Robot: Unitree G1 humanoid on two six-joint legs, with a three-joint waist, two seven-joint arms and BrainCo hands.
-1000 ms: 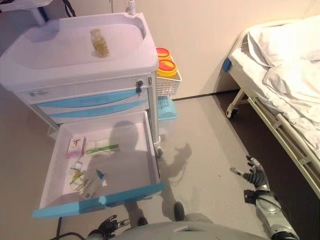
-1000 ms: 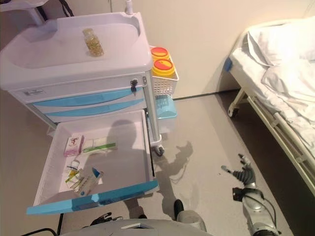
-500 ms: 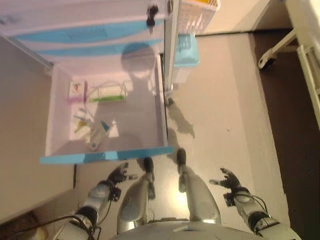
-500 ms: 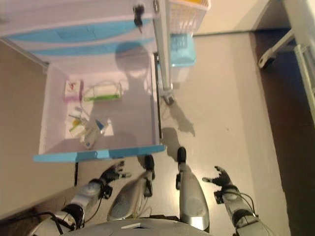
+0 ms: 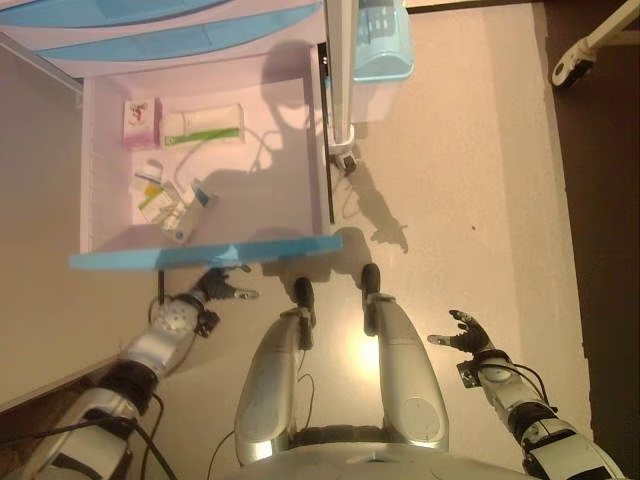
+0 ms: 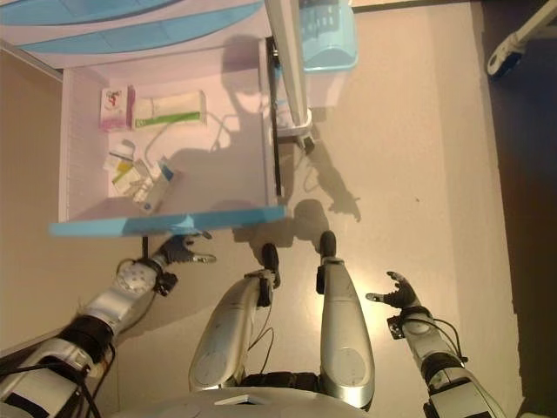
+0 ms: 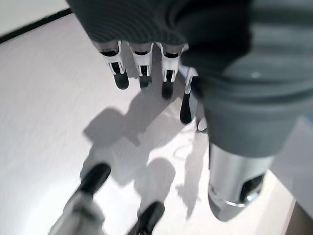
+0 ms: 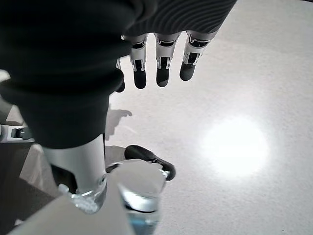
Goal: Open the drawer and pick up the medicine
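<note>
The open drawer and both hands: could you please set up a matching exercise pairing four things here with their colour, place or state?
Things:
1. drawer
2. pink box
3. left hand
4. right hand

Descriptions:
A. empty, fingers relaxed, over bare floor away from the cart
B. pulled out, blue front
C. in the drawer's far corner, beside a white and green box
D. empty, just below the drawer's front

Pairs: 1-B, 2-C, 3-D, 4-A

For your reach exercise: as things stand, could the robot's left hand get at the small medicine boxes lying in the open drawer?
Probably yes. The drawer is open with nothing above the medicine boxes; the left hand, empty, is just below the blue front panel and must rise over it.
</note>
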